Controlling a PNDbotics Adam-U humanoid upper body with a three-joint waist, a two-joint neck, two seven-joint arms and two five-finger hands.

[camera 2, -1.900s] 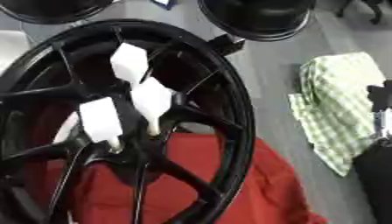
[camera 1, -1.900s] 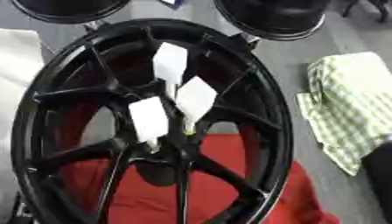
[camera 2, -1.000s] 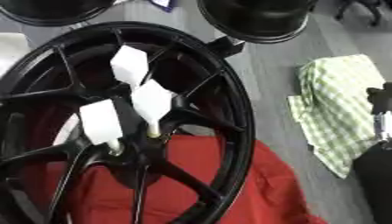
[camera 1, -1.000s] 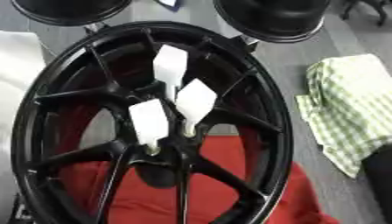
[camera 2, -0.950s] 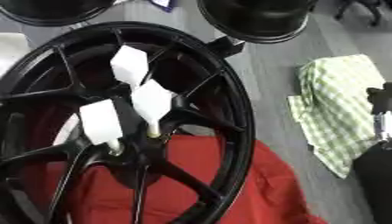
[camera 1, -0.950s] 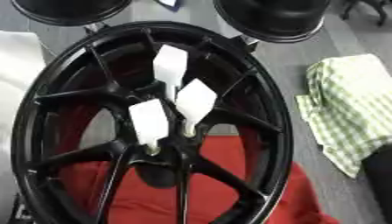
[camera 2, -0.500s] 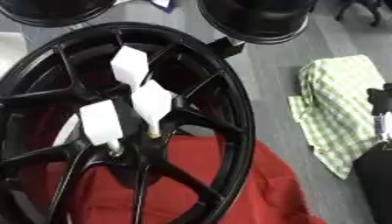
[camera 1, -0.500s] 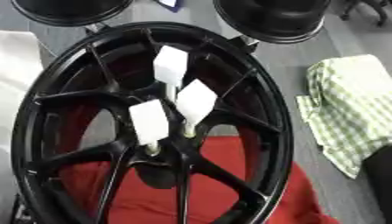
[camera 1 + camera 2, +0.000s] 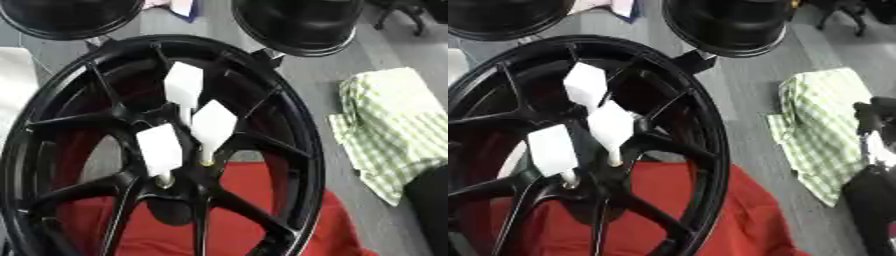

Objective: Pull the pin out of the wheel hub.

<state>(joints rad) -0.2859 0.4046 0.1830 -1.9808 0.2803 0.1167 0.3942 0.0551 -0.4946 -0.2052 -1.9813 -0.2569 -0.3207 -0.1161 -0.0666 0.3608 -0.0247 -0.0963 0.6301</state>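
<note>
pins (image 9: 213, 126) with white tags stand in black wheel hub (image 9: 188, 167).

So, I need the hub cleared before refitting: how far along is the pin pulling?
Nothing looks done: three white-tagged pins stand in the black wheel hub. Nothing is in hand; the right hand shows only at the right edge over the checked cloth, fingers unclear. Reaching, gripping and pulling remain.

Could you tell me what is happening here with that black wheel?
Nothing is being handled right now. The black wheel lies over a red cloth, and three pins with white tags stand in its hub, none pulled out. A dark part of the robot's right arm shows at the right edge, over a green checked cloth; no hand is at the pins.
</note>
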